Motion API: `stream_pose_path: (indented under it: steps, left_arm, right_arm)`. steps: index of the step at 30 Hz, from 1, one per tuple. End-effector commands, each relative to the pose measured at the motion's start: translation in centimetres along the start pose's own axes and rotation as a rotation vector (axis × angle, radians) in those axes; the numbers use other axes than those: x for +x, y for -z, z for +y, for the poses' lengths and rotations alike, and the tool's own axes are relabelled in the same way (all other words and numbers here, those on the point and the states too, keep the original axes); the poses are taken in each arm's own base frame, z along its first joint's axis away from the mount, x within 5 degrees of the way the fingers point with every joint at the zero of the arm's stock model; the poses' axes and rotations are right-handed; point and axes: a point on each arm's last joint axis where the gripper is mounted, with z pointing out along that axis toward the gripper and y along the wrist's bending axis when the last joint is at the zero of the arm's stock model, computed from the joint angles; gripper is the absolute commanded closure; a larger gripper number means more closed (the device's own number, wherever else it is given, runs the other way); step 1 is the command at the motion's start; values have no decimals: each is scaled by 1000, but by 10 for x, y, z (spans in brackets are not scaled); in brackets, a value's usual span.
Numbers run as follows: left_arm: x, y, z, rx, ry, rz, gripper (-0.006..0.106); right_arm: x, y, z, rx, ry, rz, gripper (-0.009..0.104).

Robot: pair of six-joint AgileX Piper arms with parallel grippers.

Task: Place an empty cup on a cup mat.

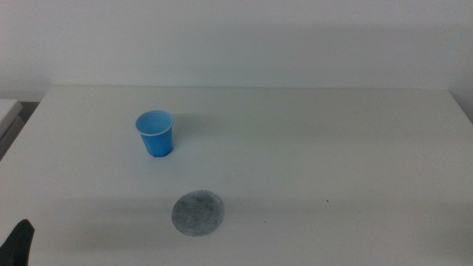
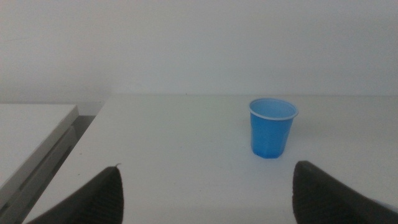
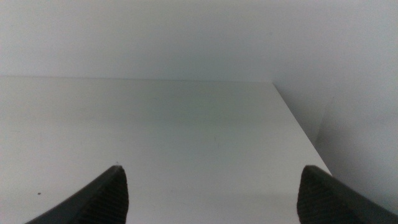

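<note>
The blue cup (image 1: 155, 134) stands upright and empty on the white table, left of centre. The grey speckled cup mat (image 1: 198, 213) lies flat nearer the front, a little to the cup's right, apart from it. My left gripper (image 2: 208, 196) is open and empty, well short of the cup (image 2: 272, 127), which stands ahead between its jaws, slightly toward the right one. Only its tip (image 1: 18, 242) shows at the bottom left of the middle view. My right gripper (image 3: 211, 196) is open and empty over bare table; it is out of the middle view.
The white table (image 1: 332, 148) ends at a far edge against a white wall. A second white surface (image 2: 31, 134) stands beside the table's left edge across a dark gap. The table's right edge (image 3: 298, 134) shows in the right wrist view.
</note>
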Motion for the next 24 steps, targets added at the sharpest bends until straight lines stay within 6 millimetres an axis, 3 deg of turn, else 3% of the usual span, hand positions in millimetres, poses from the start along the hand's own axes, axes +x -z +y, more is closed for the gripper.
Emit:
stream_pose_path:
  steps: [1, 15, 18, 21, 22, 24]
  left_arm:
    - [-1, 0, 0, 5, 12, -16, 9]
    - [-3, 0, 0, -1, -28, -31, 9]
    - [-3, 1, 1, -15, -42, 41, 9]
    - [-48, -4, -1, -28, -15, 180, 9]
    - [-84, -11, -2, -46, -13, 317, 9]
    - [-120, -22, -3, -62, -16, 441, 9]
  right_arm:
    - [0, 0, 0, 2, 11, -8, 2]
    - [0, 0, 0, 2, 11, -8, 2]
    - [0, 0, 0, 2, 11, -8, 2]
    - [0, 0, 0, 2, 11, -8, 2]
    - [0, 0, 0, 2, 11, -8, 2]
    - [0, 0, 0, 2, 11, -8, 2]
